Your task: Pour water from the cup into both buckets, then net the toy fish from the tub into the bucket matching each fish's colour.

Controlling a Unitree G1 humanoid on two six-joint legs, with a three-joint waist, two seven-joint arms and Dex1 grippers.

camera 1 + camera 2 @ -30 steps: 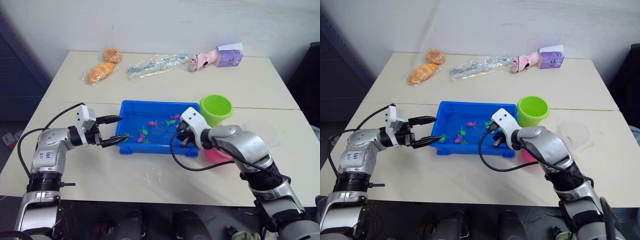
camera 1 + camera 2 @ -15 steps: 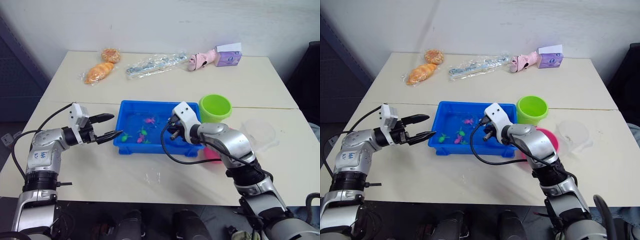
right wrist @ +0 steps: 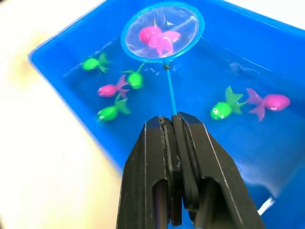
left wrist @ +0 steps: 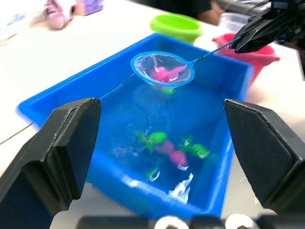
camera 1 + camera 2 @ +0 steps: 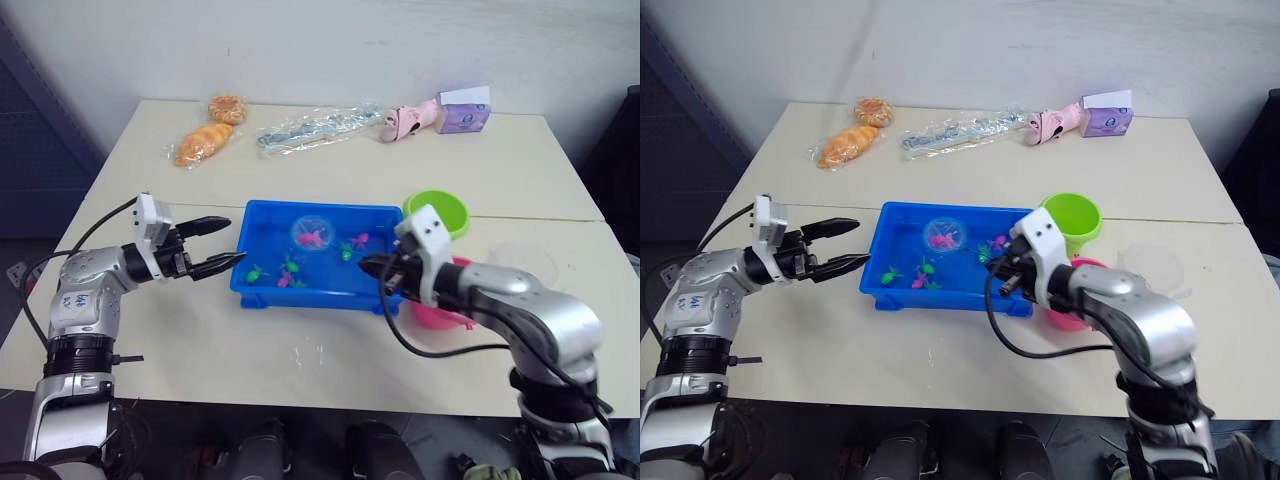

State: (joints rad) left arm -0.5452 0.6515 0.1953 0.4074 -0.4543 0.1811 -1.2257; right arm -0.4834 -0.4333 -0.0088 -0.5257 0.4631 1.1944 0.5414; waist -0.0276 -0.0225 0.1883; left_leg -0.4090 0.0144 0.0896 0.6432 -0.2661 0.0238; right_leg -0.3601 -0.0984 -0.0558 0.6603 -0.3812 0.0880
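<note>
My right gripper [image 5: 372,267] is shut on the thin handle of the net [image 5: 312,233]. The blue hoop hangs just above the water at the far side of the blue tub [image 5: 300,297], with a pink toy fish [image 3: 157,38] in its mesh. More fish float in the tub, among them a green one [image 3: 221,109] and a pink one [image 3: 269,101]. My left gripper [image 5: 235,240] is open beside the tub's left wall, holding nothing. The green bucket [image 5: 437,212] stands right of the tub. My right arm partly hides the pink bucket [image 5: 440,312]. The clear cup [image 5: 522,262] sits further right.
At the table's far side lie two bagged breads [image 5: 205,140], a long clear plastic bag [image 5: 315,127], a pink toy [image 5: 410,118] and a purple box [image 5: 462,113]. The table's front edge runs just below both arms.
My right gripper has moved up a little and raised the net out of the water with a pink fish in it. The left gripper has stayed open beside the tub.
</note>
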